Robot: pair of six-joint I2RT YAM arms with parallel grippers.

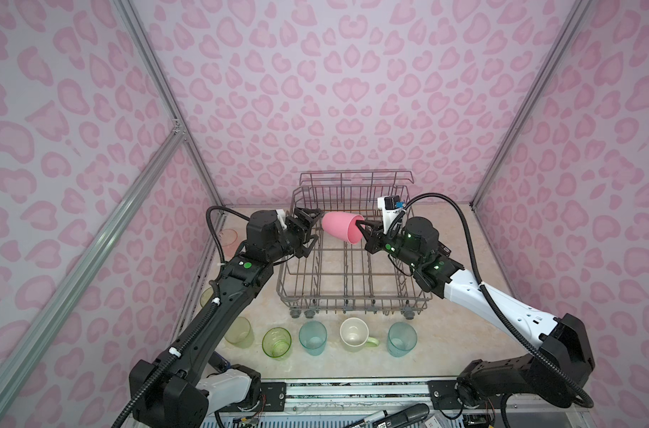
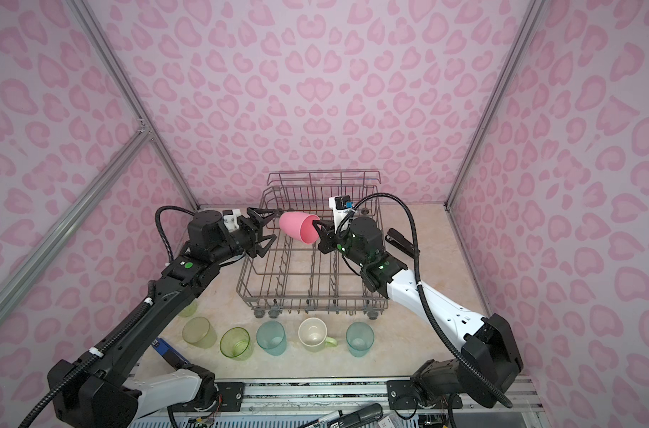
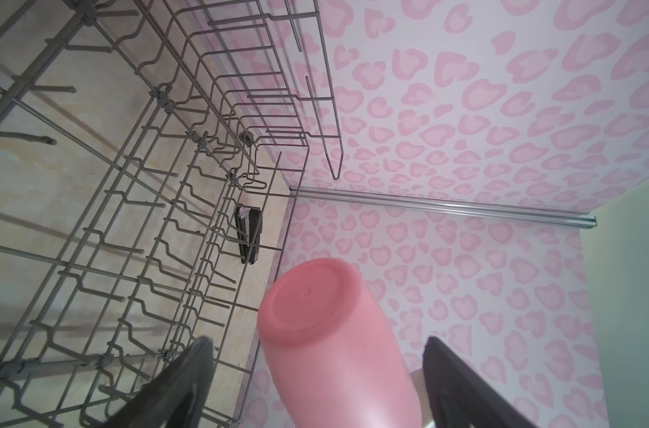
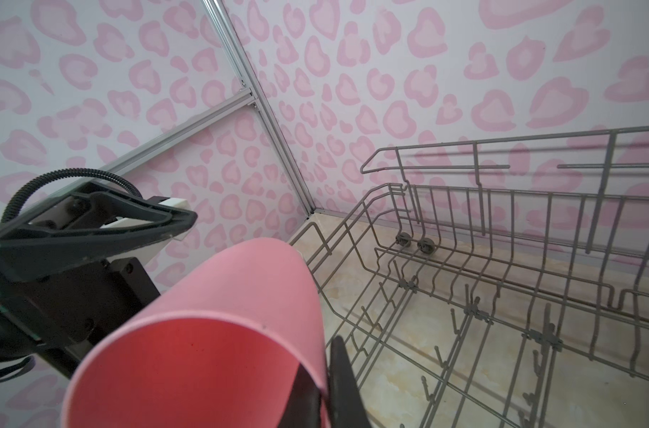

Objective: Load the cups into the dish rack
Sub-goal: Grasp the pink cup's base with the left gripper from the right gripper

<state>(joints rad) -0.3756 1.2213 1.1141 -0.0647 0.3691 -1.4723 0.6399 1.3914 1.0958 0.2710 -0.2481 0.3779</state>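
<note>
A pink cup (image 1: pixel 339 226) (image 2: pixel 297 226) hangs on its side above the back left of the grey wire dish rack (image 1: pixel 352 300) (image 2: pixel 308 296), base pointing left. My right gripper (image 1: pixel 359 223) (image 4: pixel 321 361) is shut on the cup's rim, one finger inside and one outside. My left gripper (image 1: pixel 317 226) (image 3: pixel 317 341) is open, its fingers (image 3: pixel 189 374) on either side of the cup's base (image 3: pixel 315 307) without touching it. Nothing sits in the rack. Several cups stand in a row in front of it: a yellow-green tumbler (image 1: pixel 239 331), a green tumbler (image 1: pixel 276 342), a teal tumbler (image 1: pixel 313 337), a light-green mug (image 1: pixel 354 334) and another teal tumbler (image 1: pixel 402 338).
A salmon tumbler (image 1: pixel 228 241) stands by the left wall behind my left arm. Another greenish cup (image 1: pixel 206 296) is partly hidden under that arm. A black stapler (image 2: pixel 401 241) (image 3: pixel 248 235) lies right of the rack. Pink patterned walls close in on three sides.
</note>
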